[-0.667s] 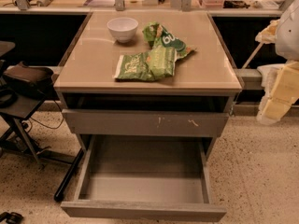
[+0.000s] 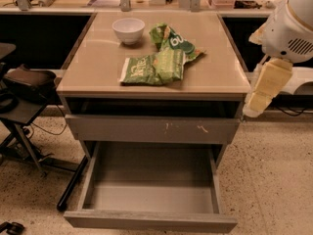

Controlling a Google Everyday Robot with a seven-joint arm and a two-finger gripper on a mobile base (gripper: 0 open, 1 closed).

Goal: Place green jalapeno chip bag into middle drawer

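Speckled flooring surrounds a tan-topped cabinet [image 2: 98,77] with counters behind it. On the top, near its centre, the green jalapeno chip bag [image 2: 154,68] lies flat, lettering up. A second green bag [image 2: 173,40] (large white "bu" letters) sits at its 1 o'clock, touching or overlapping it, and a white bowl [image 2: 128,30] stands at its 11 o'clock, apart from both bags. Below a scratched drawer front [image 2: 151,129], the middle drawer [image 2: 146,220] is pulled out toward 6 o'clock, showing its grey tray. At the cabinet's 3 o'clock the gripper [image 2: 257,102] hangs just off the top's right edge, well apart from the bag; I cannot tell whether it is spread or pressed together. A dark stand [image 2: 29,82] stands at 9 o'clock.
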